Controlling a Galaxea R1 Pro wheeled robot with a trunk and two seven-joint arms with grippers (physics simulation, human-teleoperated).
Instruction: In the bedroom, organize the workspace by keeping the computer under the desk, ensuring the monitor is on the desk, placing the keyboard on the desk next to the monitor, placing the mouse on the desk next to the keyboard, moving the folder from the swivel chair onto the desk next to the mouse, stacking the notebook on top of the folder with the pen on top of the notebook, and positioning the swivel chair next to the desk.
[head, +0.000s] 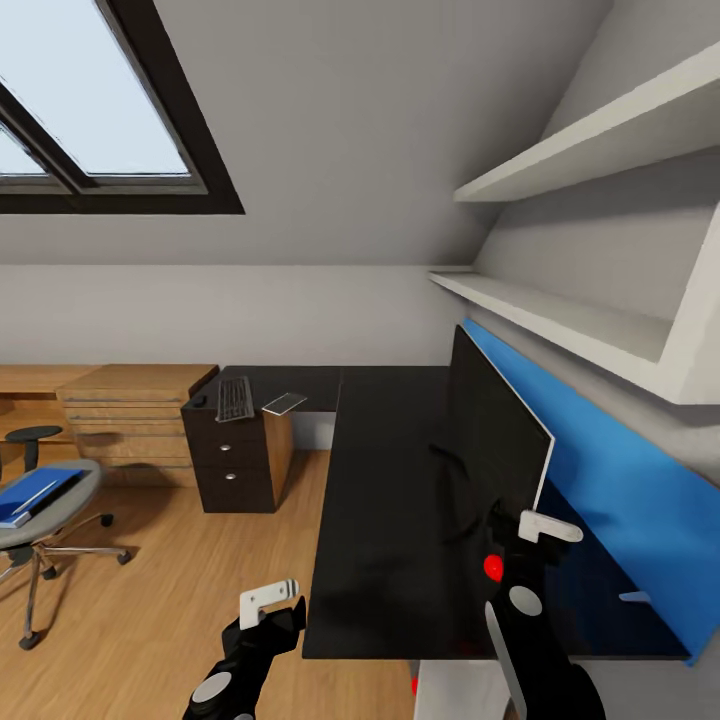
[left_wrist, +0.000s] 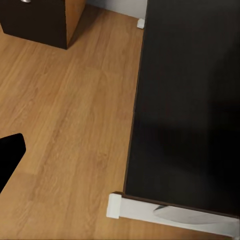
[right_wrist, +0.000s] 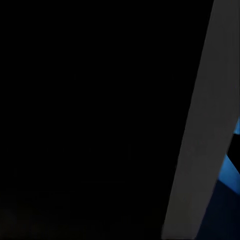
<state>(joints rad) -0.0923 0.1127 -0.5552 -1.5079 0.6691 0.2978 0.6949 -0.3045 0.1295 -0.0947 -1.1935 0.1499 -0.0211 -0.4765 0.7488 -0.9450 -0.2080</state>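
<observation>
Overhead, the right gripper (head: 535, 528) touches the monitor (head: 490, 440) on the bench (head: 380, 520); grip unclear. Its wrist camera sees mostly blackness.

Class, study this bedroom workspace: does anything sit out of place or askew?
Yes. The monitor stands along the desk's wall edge, far from the keyboard, which lies at the far end over the drawers. The folder sits on the swivel chair.

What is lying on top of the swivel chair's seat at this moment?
On the swivel chair seat lies the blue folder, with a thin white pen across it. A pale edge shows at the folder's near corner; whether a notebook is there too cannot be told.
</observation>
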